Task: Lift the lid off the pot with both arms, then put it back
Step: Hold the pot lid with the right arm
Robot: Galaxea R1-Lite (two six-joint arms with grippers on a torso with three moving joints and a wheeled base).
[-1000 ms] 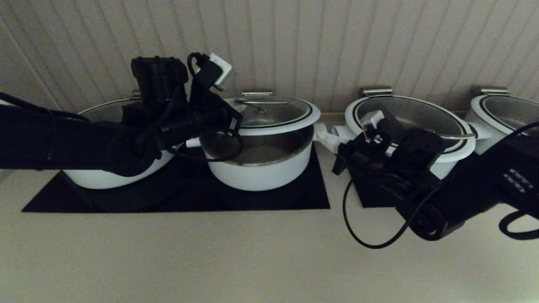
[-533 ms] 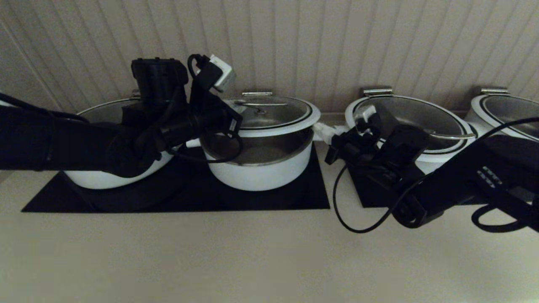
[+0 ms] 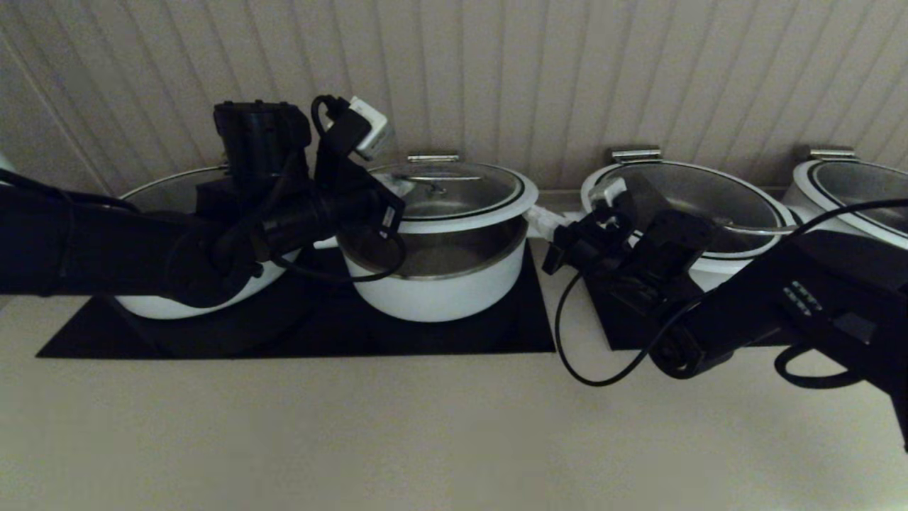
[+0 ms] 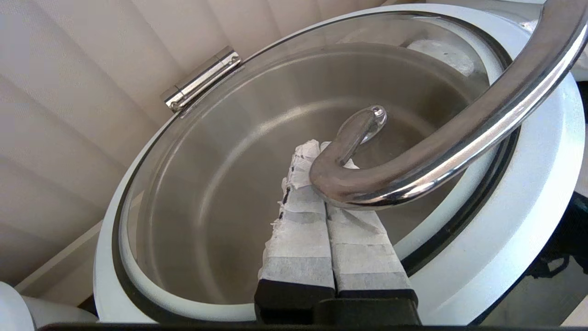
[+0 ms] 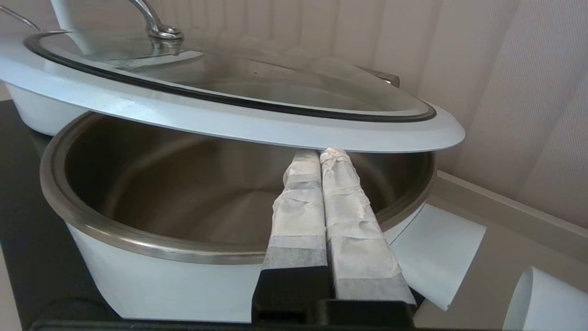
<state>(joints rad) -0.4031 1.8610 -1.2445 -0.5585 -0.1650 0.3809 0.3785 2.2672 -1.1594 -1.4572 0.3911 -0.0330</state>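
Observation:
The lid point(image 3: 461, 190) is raised and tilted above the pot point(image 3: 440, 291), which stands open on the black mat. My left gripper point(image 3: 408, 183) is shut, its taped fingers slid under the lid's curved steel handle point(image 4: 459, 133). In the left wrist view the left gripper point(image 4: 317, 151) lies on the glass of the lid point(image 4: 206, 193). My right gripper point(image 3: 547, 220) is shut at the pot's right side. In the right wrist view the right gripper point(image 5: 321, 154) has its tips right under the white rim of the lid point(image 5: 257, 124), above the pot point(image 5: 151, 276) and its stubby side handle point(image 5: 441, 253).
A wider white pot point(image 3: 163, 301) stands behind my left arm. Two more lidded pots point(image 3: 709, 206) point(image 3: 851, 188) stand on the right. Black mats point(image 3: 496, 333) lie under the pots. A ribbed wall point(image 3: 567, 85) is close behind. The beige counter point(image 3: 425, 433) runs along the front.
My right gripper has moved left from beside the pot's side handle to the lid's right rim. My left arm has stayed at about the same height with the lid.

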